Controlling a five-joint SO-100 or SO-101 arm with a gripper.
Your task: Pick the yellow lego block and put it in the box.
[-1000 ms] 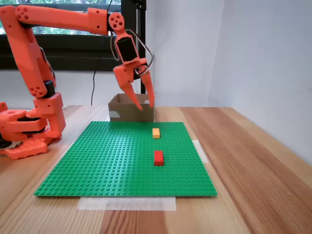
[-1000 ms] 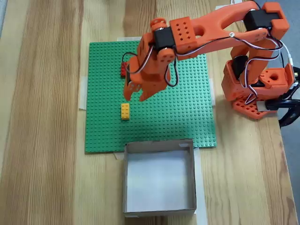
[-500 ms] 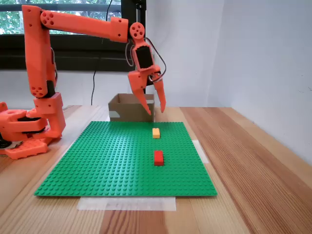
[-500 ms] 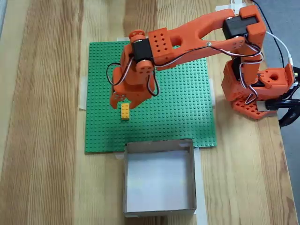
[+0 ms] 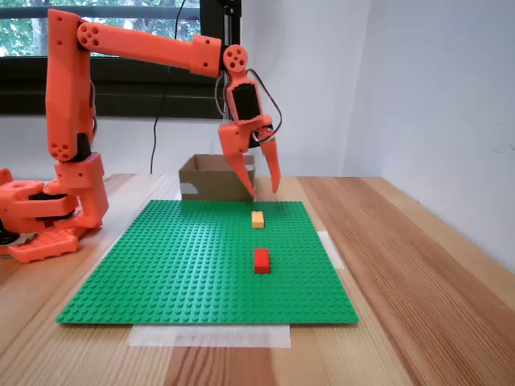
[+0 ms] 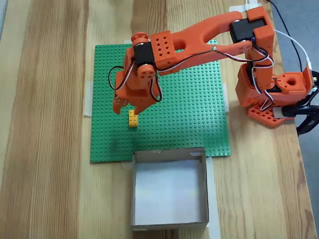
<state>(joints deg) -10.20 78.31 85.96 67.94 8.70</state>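
- The yellow lego block [image 5: 257, 219] sat on the green baseplate [image 5: 185, 265], near the cardboard box [image 6: 169, 189] — apart from the red brick [image 5: 261, 260]
- The pincer [image 5: 265, 193] hung above it, fingers spread and empty
- Likely light, rigid, smooth — best pinched across its narrow sides
- Wooden tabletop [image 5: 402, 265]; pale wall and a window behind

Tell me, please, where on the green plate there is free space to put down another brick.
The green baseplate is bare between the arm's base and the yellow brick. It is crowded around the open gripper, above that brick and near the red brick.
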